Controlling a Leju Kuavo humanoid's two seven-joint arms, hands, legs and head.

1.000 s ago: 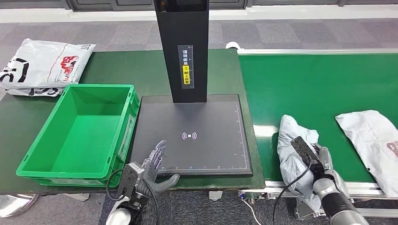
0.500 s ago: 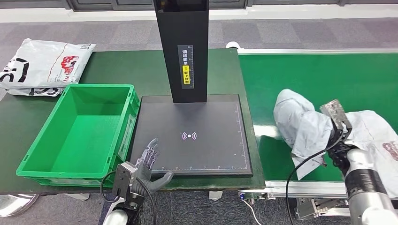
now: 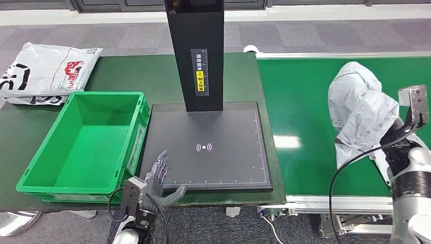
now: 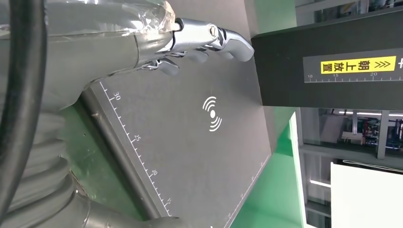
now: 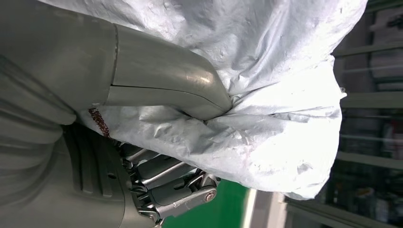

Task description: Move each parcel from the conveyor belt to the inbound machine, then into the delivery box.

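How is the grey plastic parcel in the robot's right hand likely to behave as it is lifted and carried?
The grey parcel is probably floppy: it sags and folds where the right hand pinches it. It looks light for its size, hanging from a single grip above the conveyor belt. Its crinkled plastic film may be somewhat slippery, so it could slide in the grasp.

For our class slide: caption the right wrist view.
Right hand grips a crumpled white parcel.
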